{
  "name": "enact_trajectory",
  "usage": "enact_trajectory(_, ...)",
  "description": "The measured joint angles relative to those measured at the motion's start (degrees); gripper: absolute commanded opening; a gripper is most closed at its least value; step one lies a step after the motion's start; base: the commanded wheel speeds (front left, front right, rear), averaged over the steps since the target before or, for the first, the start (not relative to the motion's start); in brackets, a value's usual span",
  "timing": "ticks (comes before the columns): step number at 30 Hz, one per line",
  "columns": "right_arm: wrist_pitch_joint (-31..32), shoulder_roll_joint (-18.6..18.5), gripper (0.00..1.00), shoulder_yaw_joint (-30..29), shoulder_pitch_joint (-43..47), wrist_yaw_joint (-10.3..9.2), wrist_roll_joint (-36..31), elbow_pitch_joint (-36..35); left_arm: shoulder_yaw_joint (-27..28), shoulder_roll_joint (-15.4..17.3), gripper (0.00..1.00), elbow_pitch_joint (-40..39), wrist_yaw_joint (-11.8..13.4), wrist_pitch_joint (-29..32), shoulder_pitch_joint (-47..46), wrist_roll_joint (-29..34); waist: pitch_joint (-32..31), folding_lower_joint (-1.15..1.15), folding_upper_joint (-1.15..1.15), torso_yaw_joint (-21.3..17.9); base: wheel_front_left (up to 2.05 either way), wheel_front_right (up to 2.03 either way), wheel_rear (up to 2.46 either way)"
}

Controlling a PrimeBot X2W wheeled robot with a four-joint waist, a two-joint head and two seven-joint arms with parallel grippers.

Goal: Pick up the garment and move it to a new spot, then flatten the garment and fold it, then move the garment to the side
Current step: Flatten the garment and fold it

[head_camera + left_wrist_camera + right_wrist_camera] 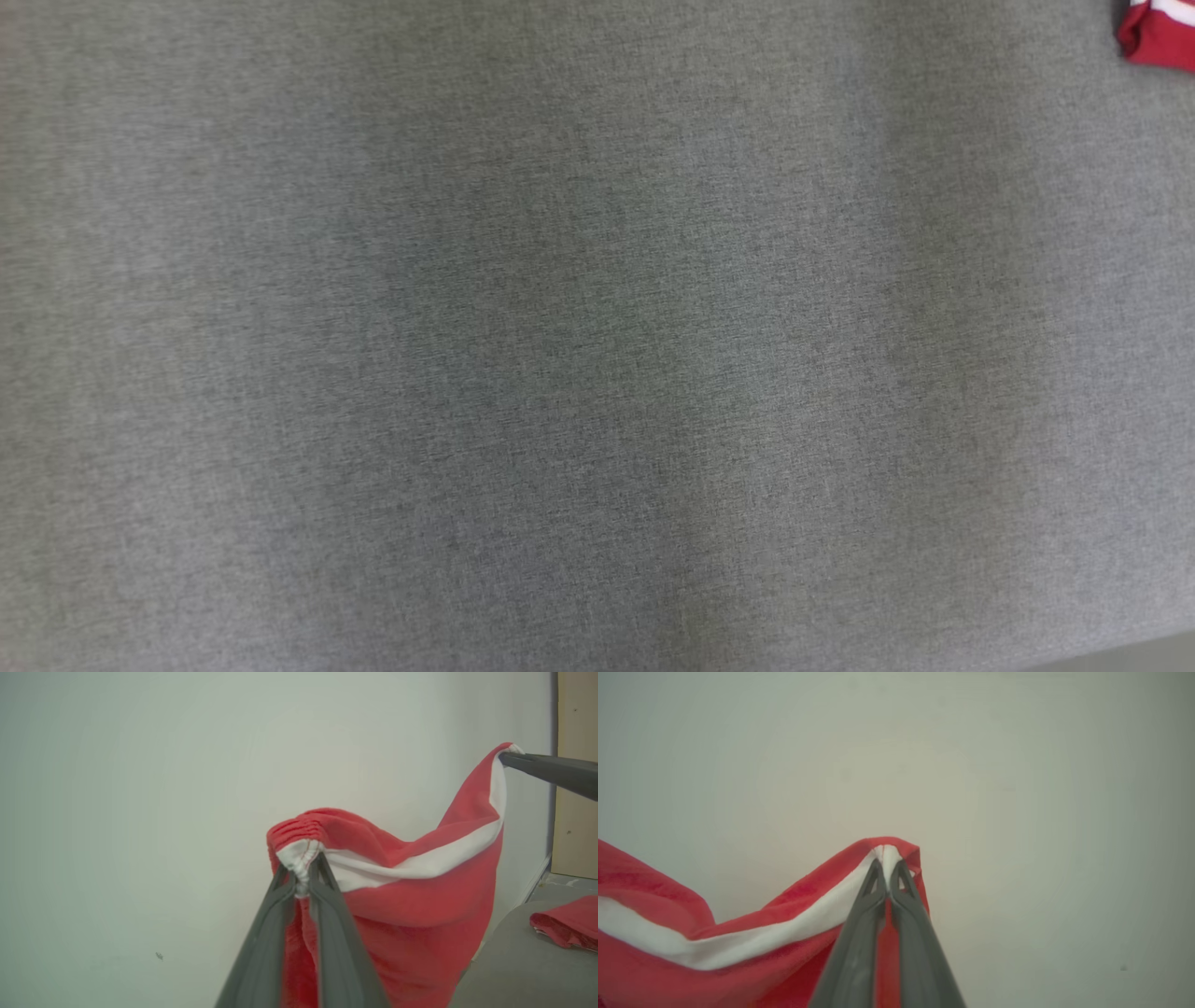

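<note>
The garment (420,896) is red cloth with a white band, hanging in the air in front of a pale wall. In the left wrist view my left gripper (301,868) is shut on a gathered end of the white band. My right gripper (507,758) pinches the band's other end higher up at the right. The right wrist view shows that right gripper (887,865) shut on the white edge, with the garment (668,970) sagging away to the left. The cloth droops between the two grips.
The grey fabric-covered table (560,336) lies below. A bit of red and white cloth (1158,33) shows at its far right corner. A second red cloth piece (565,921) lies on the table (514,961). A tan panel (577,812) stands by the wall.
</note>
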Motion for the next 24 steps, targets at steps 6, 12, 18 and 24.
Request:
enact_trajectory(6, -1.5, -1.8, 0.00, 2.5, 6.4, 0.00, 4.0, 0.3, -1.9, 1.2, 0.00, -2.1, 0.0, -3.6, 6.9, -5.7, -0.9, -0.01, 0.00, -0.5, 0.00, 0.00, 0.00)
enact_trajectory(12, -1.9, -6.3, 0.00, 2.6, 20.4, 0.00, 7.6, -7.8, 7.0, 3.5, 0.00, -9.7, 0.2, -4.0, 22.3, -5.8, -3.6, -0.01, 0.00, -0.4, 0.00, 0.00, 0.00)
enact_trajectory(18, -2.0, -9.8, 0.00, -2.4, 40.5, 0.00, 8.2, -20.0, 18.8, 1.5, 0.00, -21.0, 2.5, -4.1, 44.5, -0.9, -7.2, -0.02, -0.02, 0.6, 0.00, 0.00, 0.00)
enact_trajectory(24, -2.0, -9.6, 0.00, -9.3, 61.6, 0.01, 7.9, -28.7, 25.0, -2.6, 0.00, -28.4, 3.4, -4.1, 64.3, 5.6, -11.3, -0.03, -0.02, 1.8, 0.00, 0.00, 0.00)
